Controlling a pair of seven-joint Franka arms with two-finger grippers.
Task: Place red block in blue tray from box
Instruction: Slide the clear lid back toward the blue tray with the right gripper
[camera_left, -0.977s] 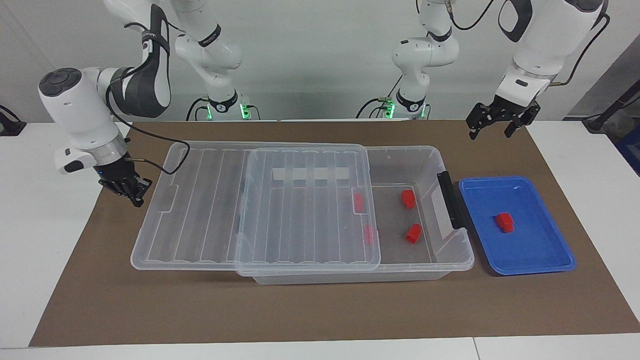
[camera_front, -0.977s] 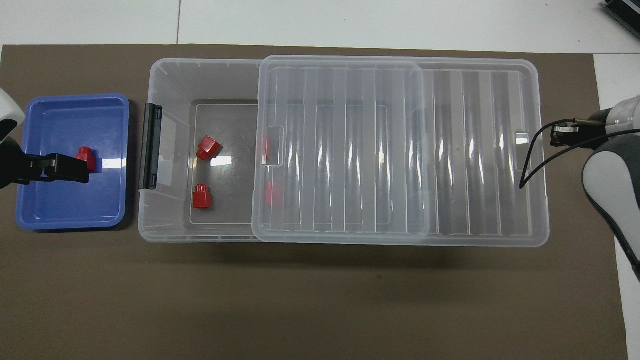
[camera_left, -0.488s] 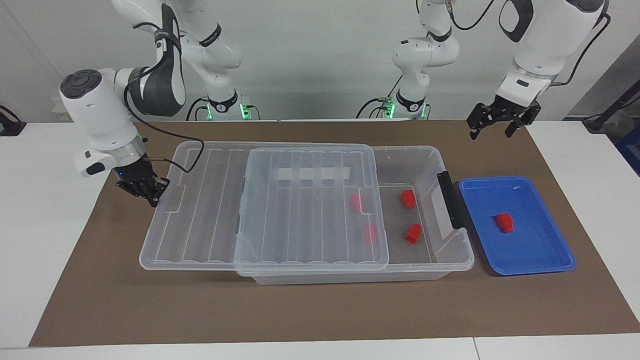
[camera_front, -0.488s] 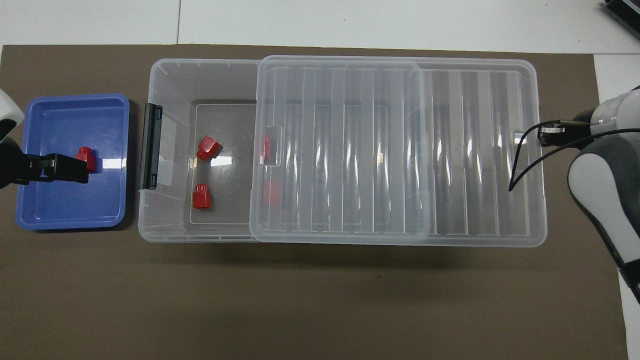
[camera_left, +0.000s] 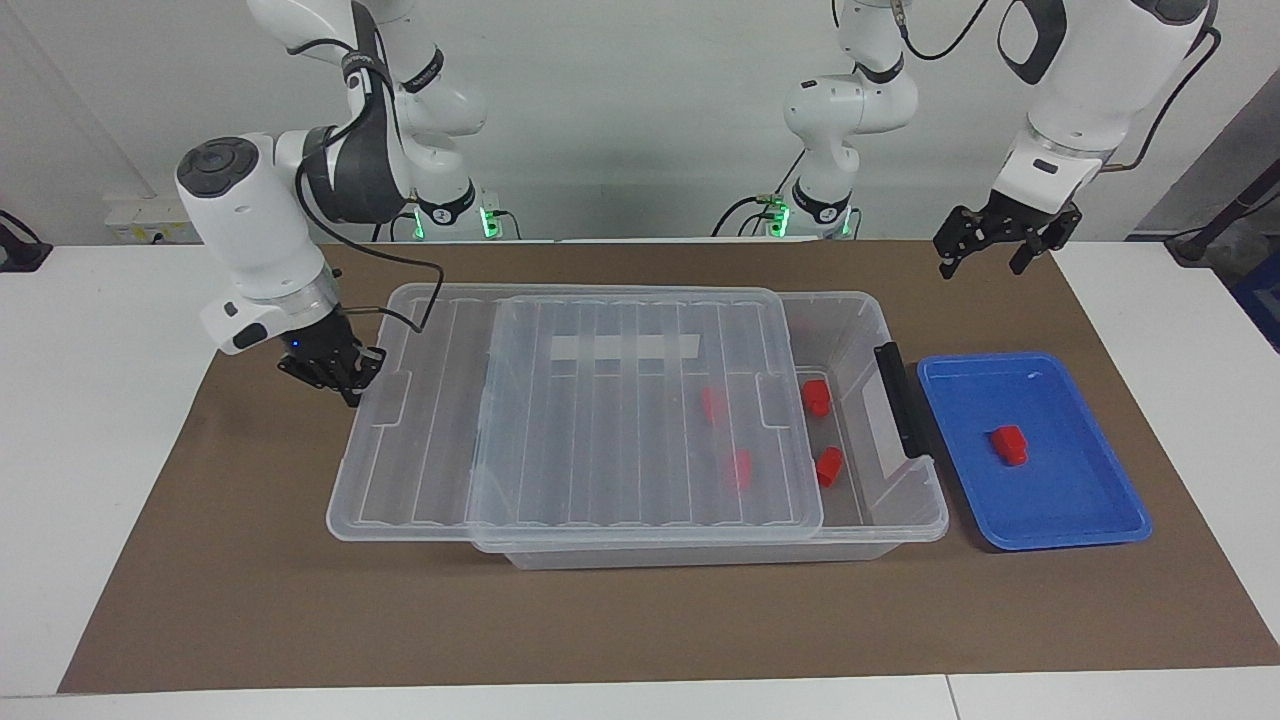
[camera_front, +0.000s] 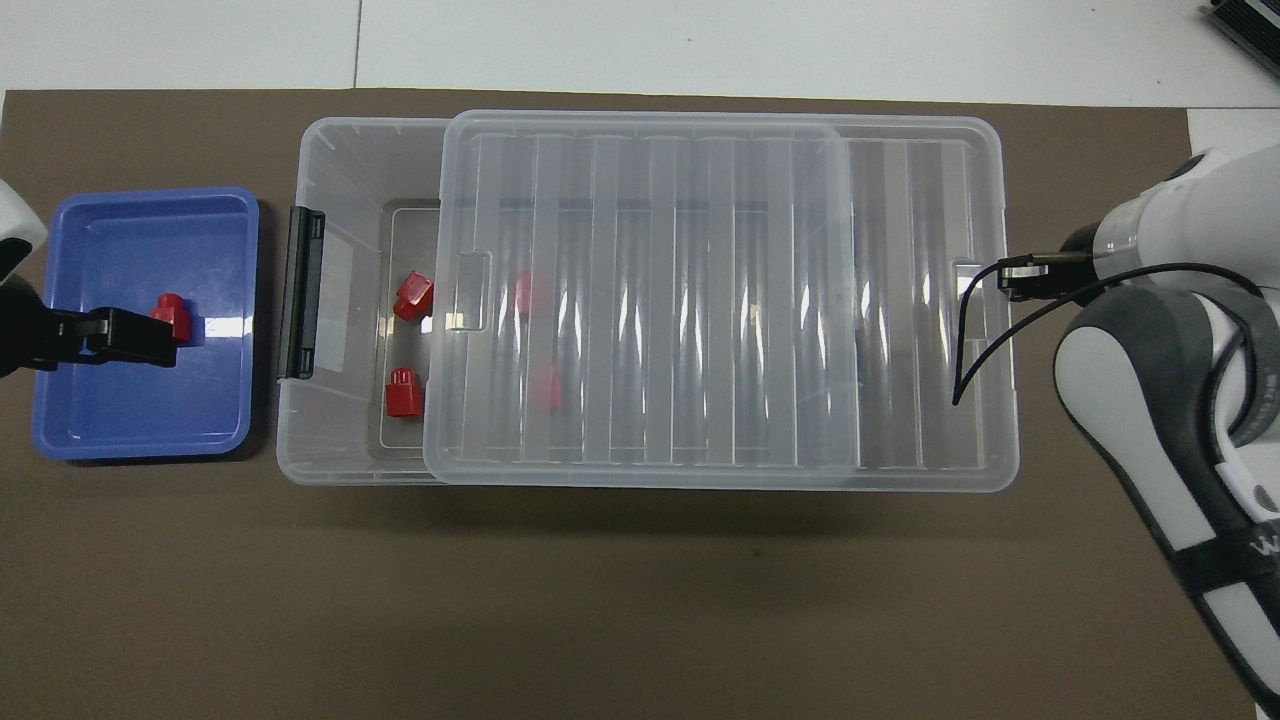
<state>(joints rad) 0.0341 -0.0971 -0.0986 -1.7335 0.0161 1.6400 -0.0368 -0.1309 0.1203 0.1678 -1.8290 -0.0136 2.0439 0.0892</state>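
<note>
Right at the tips of the right pincer (camera_left: 340, 378) lies the short end of the clear lid (camera_left: 620, 420), by its small moulded tab. The pincer is clenched on nothing and seems to press on that rim rather than grip it. From there the lid's long axis runs straight away toward the left arm's end of the counter (camera_left: 100, 450), in line with the box (camera_left: 850, 320) beneath it. Any push would go lengthwise along that axis.

The lid overhangs the box at the right pincer's end. At the latch (camera_left: 903, 400) end it leaves a strip uncovered, where two spare blocks (camera_left: 816, 397) show; two more show through the lid.

The red block (camera_left: 1009, 445) lies in the blue tray (camera_left: 1070, 490), which sits just beside the latch end of the box, well apart from the right pincer. Below the left pincer (camera_left: 982, 262) it is much closer. That pincer hangs released and empty in the air while its arm waits.

With a block in the tray, the placing looks done, and closing the box is probably the step in hand. The right arm alone is placed for it.

The lid rests on the box's smooth rim and should slide easily, though an off-centre push could skew it. The brown mat (camera_left: 600, 620) around the box leaves room.
</note>
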